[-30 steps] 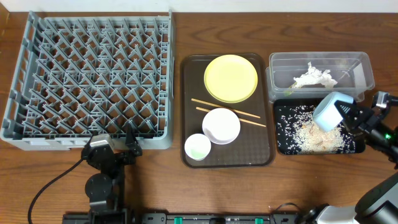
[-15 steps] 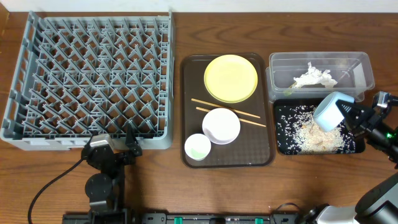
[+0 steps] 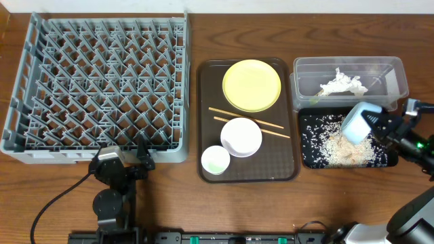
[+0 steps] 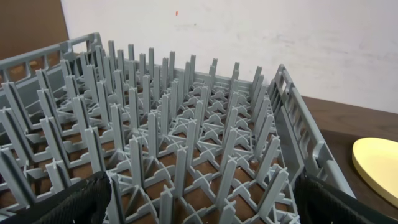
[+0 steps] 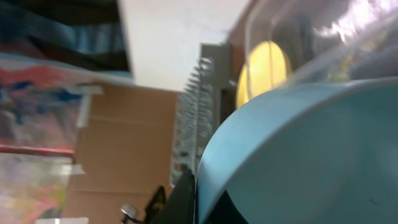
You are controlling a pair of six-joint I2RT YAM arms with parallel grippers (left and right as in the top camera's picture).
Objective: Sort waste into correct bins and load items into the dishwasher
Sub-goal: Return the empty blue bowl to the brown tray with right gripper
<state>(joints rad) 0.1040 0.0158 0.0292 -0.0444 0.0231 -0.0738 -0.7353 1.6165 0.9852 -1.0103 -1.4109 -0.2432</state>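
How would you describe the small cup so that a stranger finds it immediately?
Find the dark brown serving tray beside the grey rack. In its front left corner stands the small cup, beside the white bowl. It is the smallest dish there, faintly green inside.

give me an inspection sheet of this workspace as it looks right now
surface: wooden table
job's things: grey dish rack, no dishes in it; yellow plate, white bowl, small white cup and chopsticks on the brown serving tray; napkin in the clear tub; rice scraps in the black tray; light blue bowl tilted above it
clutter: nothing seen
tools: left tool open at the rack's front edge; right tool shut on the light blue bowl
cables: black cable from the left arm
surroundings: white wall behind the rack
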